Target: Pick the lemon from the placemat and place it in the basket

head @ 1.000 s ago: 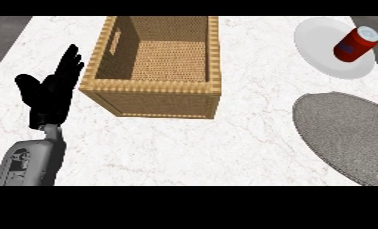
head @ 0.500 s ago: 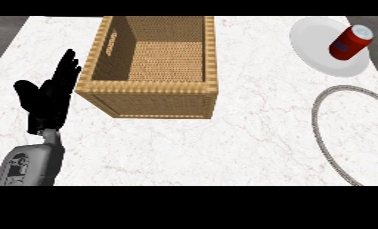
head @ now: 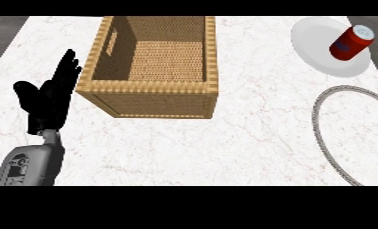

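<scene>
Lemon: not visible anywhere in the head view. Nothing yellow on the counter and nothing in the basket point(head: 156, 68), whose woven floor shows bare.

Placemat point(head: 322, 123): only a grey oval rim shows at the right edge. A second ago it read as a solid grey disc; half a second ago it had already gone to an outline with the marble counter point(head: 244, 138) showing through. It also sits slightly further right now. No lemon was on it in either earlier frame.

Left hand point(head: 46, 98): resting at the left, beside the basket's left wall but apart from it, fingers straight and pointing up, holding nothing. Barely shifted over the last second.

Right hand: out of view.

Also present: white plate point(head: 314, 43) at top right carrying a red can point(head: 351, 42) lying tilted.

Judgement: pick likely already under way out of view at the right, with the right hand at the lemon.
</scene>
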`<state>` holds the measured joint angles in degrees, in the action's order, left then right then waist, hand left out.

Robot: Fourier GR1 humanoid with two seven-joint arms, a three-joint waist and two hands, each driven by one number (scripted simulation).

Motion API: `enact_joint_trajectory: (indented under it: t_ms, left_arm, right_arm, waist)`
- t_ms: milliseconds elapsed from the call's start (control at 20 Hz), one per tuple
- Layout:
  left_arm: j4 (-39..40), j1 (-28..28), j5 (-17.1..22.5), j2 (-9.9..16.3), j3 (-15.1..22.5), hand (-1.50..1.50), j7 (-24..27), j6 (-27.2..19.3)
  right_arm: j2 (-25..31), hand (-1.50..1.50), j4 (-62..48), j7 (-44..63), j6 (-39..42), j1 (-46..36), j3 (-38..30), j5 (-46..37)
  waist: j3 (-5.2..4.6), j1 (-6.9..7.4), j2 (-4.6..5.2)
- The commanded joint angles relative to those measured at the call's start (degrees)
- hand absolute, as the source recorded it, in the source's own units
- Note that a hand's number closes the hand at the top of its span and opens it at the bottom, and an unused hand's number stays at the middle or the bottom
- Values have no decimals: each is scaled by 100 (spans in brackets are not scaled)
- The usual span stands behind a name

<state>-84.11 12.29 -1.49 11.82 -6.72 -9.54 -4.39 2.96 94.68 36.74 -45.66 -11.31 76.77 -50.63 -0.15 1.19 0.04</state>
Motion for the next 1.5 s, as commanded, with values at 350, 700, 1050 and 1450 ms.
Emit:
enact_joint_trajectory:
  t_ms: [350, 700, 1050, 1450]
  left_arm:
    - [-13, 142, 53, 64, -28, 0, -23, 77]
    - [9, 258, 15, -11, 60, 0, -41, 56]
    - [-103, 307, -27, 7, 196, 0, -119, 154]
    - [236, 501, -6, -79, 191, 0, -38, 166]
  right_arm:
    - [-278, 150, 388, 1324, 449, -1042, -1198, -332]
    - [-277, 150, 71, 1963, 696, -1470, -1527, -465]
    - [-287, 150, -543, 2531, 1155, -2804, -2534, 335]
    - [-294, 150, -2138, 2263, 951, -4970, -3616, 2379]
  waist:
    - [-10, 116, 48]
    - [-4, 191, 112]
    - [3, 444, 90]
    - [4, 464, 123]
